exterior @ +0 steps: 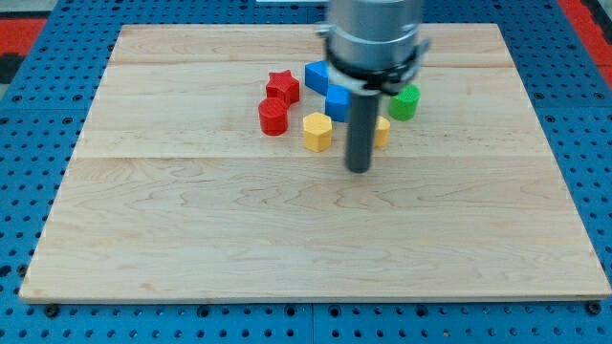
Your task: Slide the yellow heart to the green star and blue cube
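My tip rests on the wooden board, just below a cluster of blocks. A yellow block, mostly hidden behind the rod, sits right above and to the right of the tip; its shape cannot be made out. A green block lies just above it to the right. A blue cube is partly hidden behind the rod, to the green block's left. A yellow hexagon lies left of the tip.
A red star and a red cylinder lie at the cluster's left. Another blue block sits at the cluster's top. The arm's grey body hangs over the blocks. Blue pegboard surrounds the board.
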